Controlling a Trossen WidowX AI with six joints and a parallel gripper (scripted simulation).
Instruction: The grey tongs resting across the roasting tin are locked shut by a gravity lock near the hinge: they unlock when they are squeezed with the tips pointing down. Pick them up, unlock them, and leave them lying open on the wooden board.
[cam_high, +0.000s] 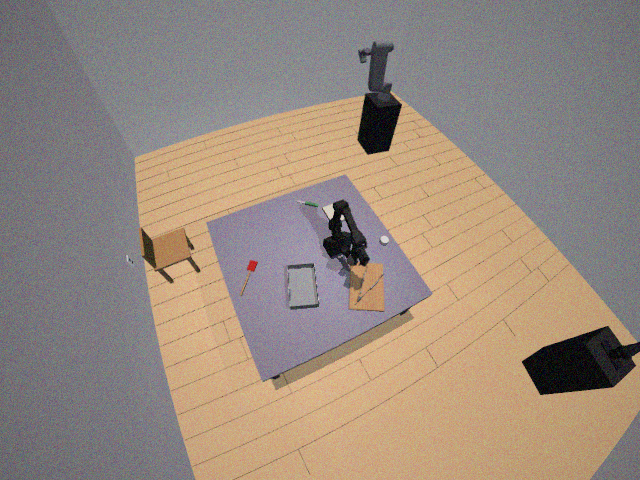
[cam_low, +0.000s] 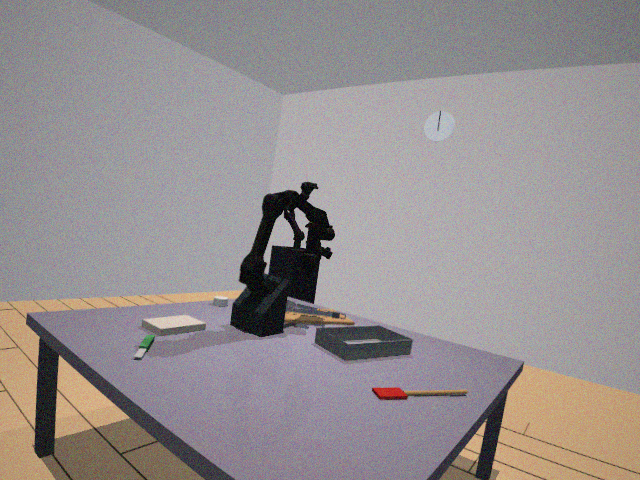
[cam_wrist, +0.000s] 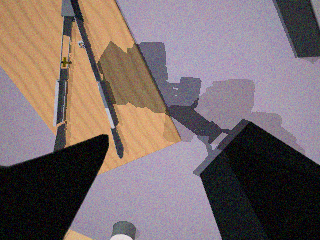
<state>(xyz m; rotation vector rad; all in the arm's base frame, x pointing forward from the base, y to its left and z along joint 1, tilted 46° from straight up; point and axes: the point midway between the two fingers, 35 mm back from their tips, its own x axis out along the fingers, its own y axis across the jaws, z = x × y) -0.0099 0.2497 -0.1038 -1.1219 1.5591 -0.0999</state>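
Observation:
The grey tongs (cam_high: 370, 287) (cam_low: 330, 313) (cam_wrist: 61, 97) lie on the wooden board (cam_high: 374, 304) (cam_low: 342, 321) (cam_wrist: 142, 137). In the wrist view their two arms spread apart in a V from the joined end at the top left, so they stand open. My gripper (cam_high: 360, 262) (cam_low: 319, 252) (cam_wrist: 169, 145) is open and empty, raised above the table beside the board's near end. The tongs are outside the space between its fingers. The left finger hides part of one tong arm's end. The roasting tin (cam_high: 288, 289) (cam_low: 377, 352) (cam_wrist: 300, 30) has nothing resting across it.
A red spatula (cam_high: 251, 266) (cam_low: 389, 393) lies beyond the tin. A green-handled tool (cam_high: 311, 204) (cam_low: 147, 342) and a pale block (cam_high: 328, 210) (cam_low: 173, 324) are near the arm's base. A small white jar (cam_high: 384, 239) (cam_low: 220, 301) (cam_wrist: 123, 230) stands near the table's edge.

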